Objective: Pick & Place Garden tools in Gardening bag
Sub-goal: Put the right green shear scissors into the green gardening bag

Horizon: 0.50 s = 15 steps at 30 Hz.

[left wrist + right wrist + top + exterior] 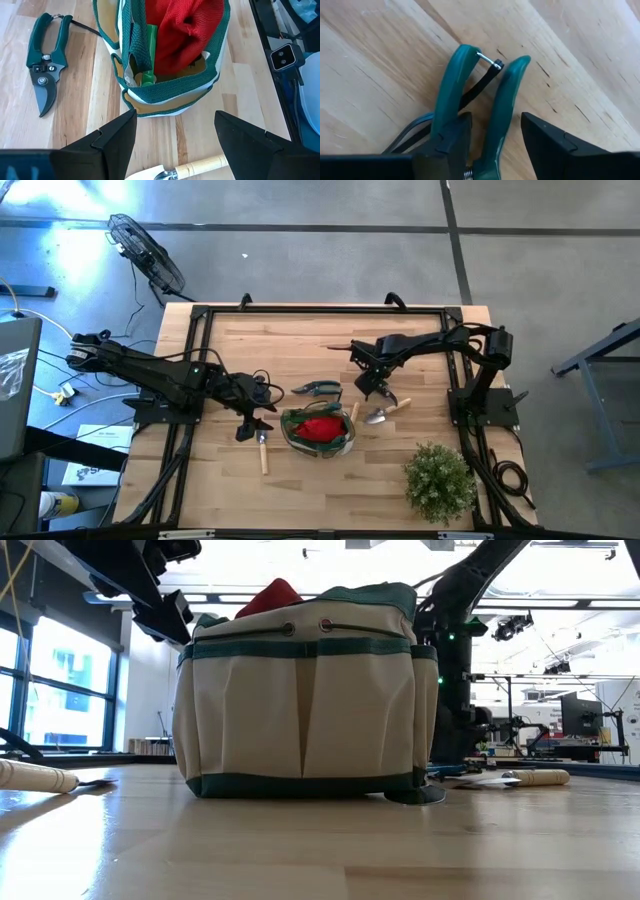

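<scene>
Bag (287, 426) stands at table middle, mouth up, red glove (318, 429) stuffed inside. 
Shears (318, 389) lie flat just far of bag, long way left-right, blades left, green handles right. 
Left trowel (263, 452) lies near-left of bag, long way near-far, wooden handle near. 
Right trowel (385, 412) lies right of bag, handle pointing far-right. 
Left claw (252, 425) spread wide over left trowel, holds nothing. 
Right claw (495, 119) spread at handles of a second pair of shears, right of the first, one handle between fingers; touch unclear.
</scene>
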{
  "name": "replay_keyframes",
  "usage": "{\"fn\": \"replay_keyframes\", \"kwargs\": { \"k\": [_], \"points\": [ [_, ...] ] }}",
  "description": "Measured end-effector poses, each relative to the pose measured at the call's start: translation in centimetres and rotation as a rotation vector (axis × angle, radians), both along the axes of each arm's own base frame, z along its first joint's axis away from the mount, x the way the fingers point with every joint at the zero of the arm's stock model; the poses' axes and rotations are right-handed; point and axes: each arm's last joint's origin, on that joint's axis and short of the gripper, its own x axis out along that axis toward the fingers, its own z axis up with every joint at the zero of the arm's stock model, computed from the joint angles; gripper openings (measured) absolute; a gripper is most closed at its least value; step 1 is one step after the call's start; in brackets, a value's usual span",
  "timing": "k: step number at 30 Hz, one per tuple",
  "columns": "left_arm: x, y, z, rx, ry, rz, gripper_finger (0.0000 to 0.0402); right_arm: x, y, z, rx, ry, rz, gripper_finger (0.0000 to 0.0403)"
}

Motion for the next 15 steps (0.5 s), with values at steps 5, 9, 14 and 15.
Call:
{"fn": "replay_keyframes", "kwargs": {
  "k": [5, 9, 14, 15],
  "points": [
    [0.02, 0.00, 0.02, 0.001, -0.004, 0.000, 0.0260, 0.00, -0.04, -0.04, -0.016, 0.006, 0.011, 0.0109],
    [0.02, 0.01, 0.01, 0.004, -0.004, 0.000, 0.0260, 0.01, -0.04, -0.05, -0.017, 0.009, 0.041, 0.0055],
    [0.02, 0.00, 0.02, 0.004, -0.004, 0.000, 0.0260, 0.00, -0.05, -0.06, -0.023, 0.014, 0.058, 0.0034],
    [0.02, 0.00, 0.02, 0.004, -0.004, 0.000, 0.0260, 0.01, -0.06, -0.06, -0.024, 0.014, 0.058, 0.0034]
  ]
}}
